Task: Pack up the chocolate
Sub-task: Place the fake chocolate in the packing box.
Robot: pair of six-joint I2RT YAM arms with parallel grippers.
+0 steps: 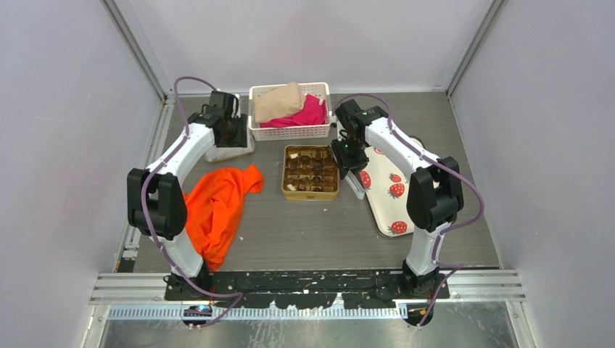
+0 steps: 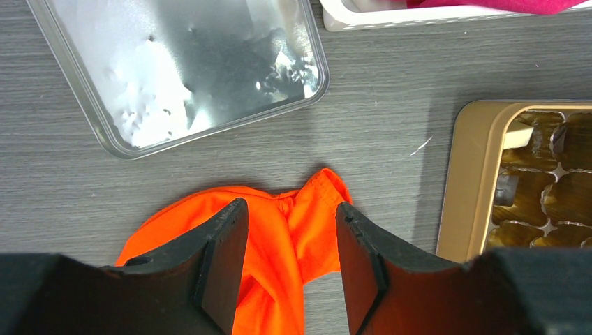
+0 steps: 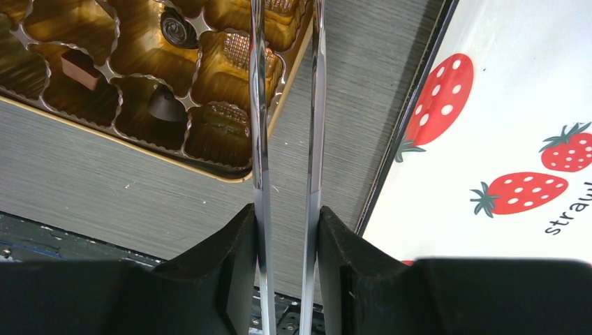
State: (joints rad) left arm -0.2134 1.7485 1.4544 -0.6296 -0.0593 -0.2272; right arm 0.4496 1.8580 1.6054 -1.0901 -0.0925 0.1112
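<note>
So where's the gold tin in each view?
Top external: gold tin at centre.
Left wrist: right edge, cut off.
Right wrist: upper left.
Shared landmark: strawberry tray beside it in top external and right wrist; orange cloth in top external and left wrist.

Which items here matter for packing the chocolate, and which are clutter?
Job: chocolate, gold tin, tongs in right gripper, strawberry tray, silver lid (probably).
Clutter: orange cloth, white basket of cloths.
</note>
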